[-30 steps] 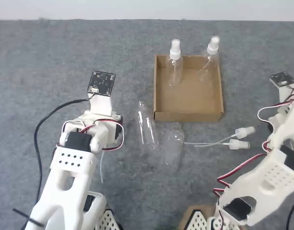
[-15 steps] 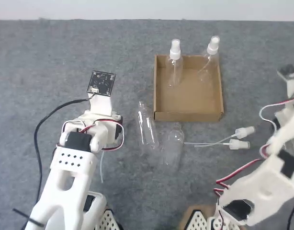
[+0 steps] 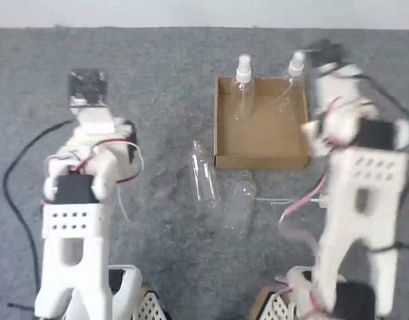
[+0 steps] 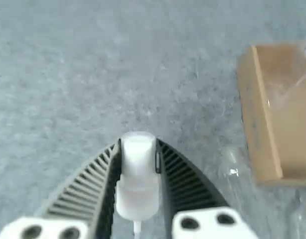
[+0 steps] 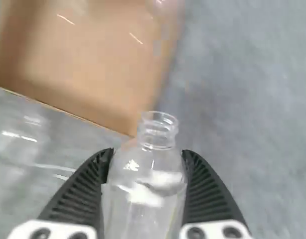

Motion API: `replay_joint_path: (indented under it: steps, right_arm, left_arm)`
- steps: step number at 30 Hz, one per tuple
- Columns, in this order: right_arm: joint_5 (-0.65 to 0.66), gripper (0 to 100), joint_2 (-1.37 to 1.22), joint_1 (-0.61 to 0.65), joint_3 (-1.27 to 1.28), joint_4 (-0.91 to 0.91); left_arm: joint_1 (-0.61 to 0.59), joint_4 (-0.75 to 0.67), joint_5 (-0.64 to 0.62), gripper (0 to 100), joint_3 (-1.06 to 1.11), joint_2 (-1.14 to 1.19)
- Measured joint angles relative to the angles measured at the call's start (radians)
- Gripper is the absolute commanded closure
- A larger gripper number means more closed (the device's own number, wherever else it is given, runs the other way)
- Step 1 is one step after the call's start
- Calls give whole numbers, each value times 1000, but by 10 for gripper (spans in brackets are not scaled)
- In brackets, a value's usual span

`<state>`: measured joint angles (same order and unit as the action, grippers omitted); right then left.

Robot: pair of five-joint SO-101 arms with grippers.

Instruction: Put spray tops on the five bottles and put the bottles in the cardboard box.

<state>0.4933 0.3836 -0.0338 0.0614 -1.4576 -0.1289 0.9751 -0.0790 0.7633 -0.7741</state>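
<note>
Okay, my left gripper (image 4: 138, 144) is clamped on a white spray top (image 4: 138, 184), jaws tight on both sides of it, nozzle end poking out past the tips, and it hangs over the grey bench (image 3: 158, 73) on the left side, well apart from the cardboard box (image 3: 261, 123). On the other side, my right gripper (image 5: 147, 152) grips an uncapped bottle (image 5: 150, 179) by its body, the open neck sticking out beyond the jaws, and the wrist view puts it just beside the box wall. From the high view the right arm (image 3: 354, 173) stands at the box's right edge and the left arm (image 3: 81, 193) stands over on the left. In the box, at its far side, I see two capped bottles (image 3: 243, 87), white tops showing above the far wall, one toward the middle and one at the far right corner. On the bench just near of the box lie two bare bottles (image 3: 204, 177), on their sides, close to each other, no tops on them, the right-hand one almost touching the box's near wall. A thin tube (image 3: 271, 199) lies just right of them.
</note>
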Motion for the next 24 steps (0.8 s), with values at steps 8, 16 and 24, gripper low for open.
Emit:
replay_joint_path:
  steps: [8, 16, 24]
  right_arm:
    - [-199, 992, 252, 471, 331, 222]
    - [-249, 990, 278, 753, 549, 436]
    - [-250, 992, 288, 796, 655, 529]
  left_arm:
    - [-20, 114, 3, 989, -181, -198]
    - [-23, 101, -87, 990, -204, -416]
    - [-21, -87, -318, 990, -203, -422]
